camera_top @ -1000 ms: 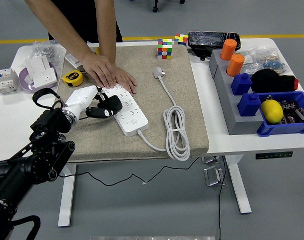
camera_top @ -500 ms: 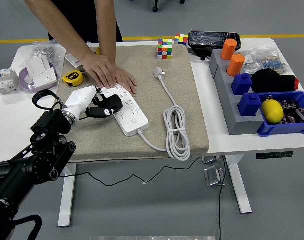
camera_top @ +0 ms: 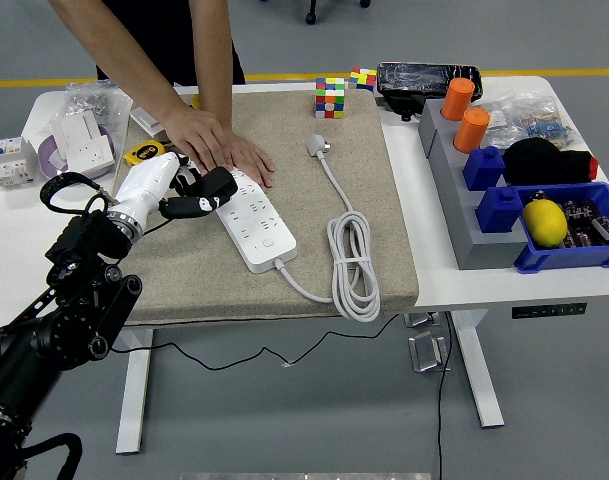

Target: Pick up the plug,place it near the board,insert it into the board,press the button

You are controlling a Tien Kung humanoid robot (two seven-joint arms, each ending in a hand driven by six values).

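The left hand's (camera_top: 174, 190) fingers (camera_top: 199, 203) curl around a black plug (camera_top: 216, 185), holding it just above the far left end of the white power strip (camera_top: 252, 215). The strip lies slantwise on a beige mat (camera_top: 364, 170) covering the worktop (camera_top: 24, 235). A person's hand (camera_top: 219, 145) presses flat on the strip's far end, touching it beside the plug. The strip's white cable (camera_top: 352, 262) lies coiled to the right, its own plug (camera_top: 316, 146) resting on the mat. A yellow tape measure (camera_top: 142, 152) sits just behind the robot's hand. A colourful cube (camera_top: 330, 97) stands at the mat's far edge.
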